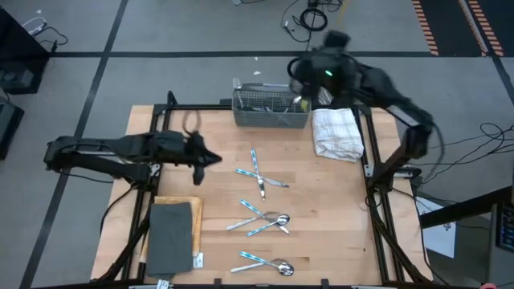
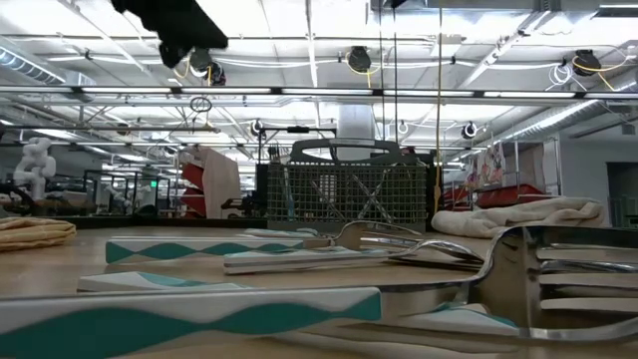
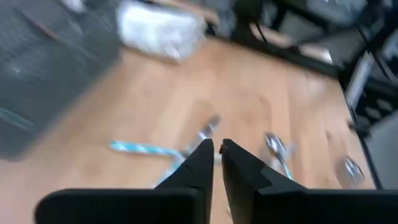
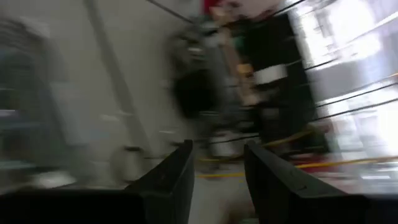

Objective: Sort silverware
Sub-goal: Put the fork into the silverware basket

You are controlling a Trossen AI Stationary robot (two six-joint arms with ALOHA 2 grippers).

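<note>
The silverware lies flat on the wooden table in the high view: a crossed pair (image 1: 257, 172), a cluster with spoons (image 1: 265, 221) and another cluster near the near edge (image 1: 269, 263). All have blue-and-white handles, which fill the foreground of the low view (image 2: 299, 261). My left gripper (image 1: 210, 158) hovers above the table, left of the crossed pair. Its fingers are shut and empty in the left wrist view (image 3: 217, 149), with the crossed pair (image 3: 180, 152) below. My right gripper (image 1: 301, 100) is raised over the right end of the grey mesh caddy (image 1: 271, 108). It is open and empty (image 4: 219, 155).
A white folded towel (image 1: 337, 132) lies right of the caddy at the far edge. A dark grey pad on a wooden board (image 1: 171, 237) sits at the near left corner. Bare wood lies between the caddy and the silverware. In the low view the caddy (image 2: 344, 194) stands behind the silverware.
</note>
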